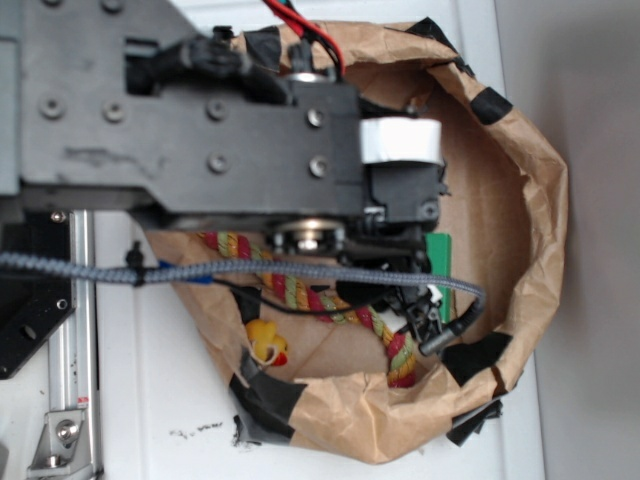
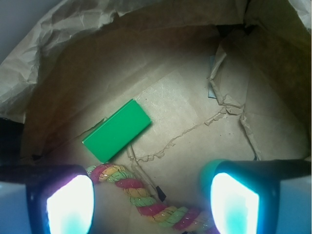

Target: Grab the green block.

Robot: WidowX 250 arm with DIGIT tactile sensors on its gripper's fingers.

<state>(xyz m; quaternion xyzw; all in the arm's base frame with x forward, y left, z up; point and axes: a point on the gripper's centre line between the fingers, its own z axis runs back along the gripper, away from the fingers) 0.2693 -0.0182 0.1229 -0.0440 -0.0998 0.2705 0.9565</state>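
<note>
The green block (image 2: 117, 130) lies flat and slanted on the brown paper floor, up and left of centre in the wrist view. My gripper (image 2: 151, 201) is open, its two glowing fingertips (image 2: 68, 204) standing wide apart at the bottom edge, and the block is apart from them, just beyond the left one. A multicoloured rope (image 2: 146, 195) runs across the floor under the gap between them. In the exterior view only a green sliver of the block (image 1: 438, 258) shows beside my gripper (image 1: 425, 300), which hangs inside the paper nest.
Crumpled brown paper walls (image 1: 535, 200) with black tape patches (image 1: 490, 103) ring the area. The rope (image 1: 290, 290) and a yellow toy (image 1: 268, 343) lie at the nest's left side. A grey braided cable (image 1: 300, 270) crosses over it.
</note>
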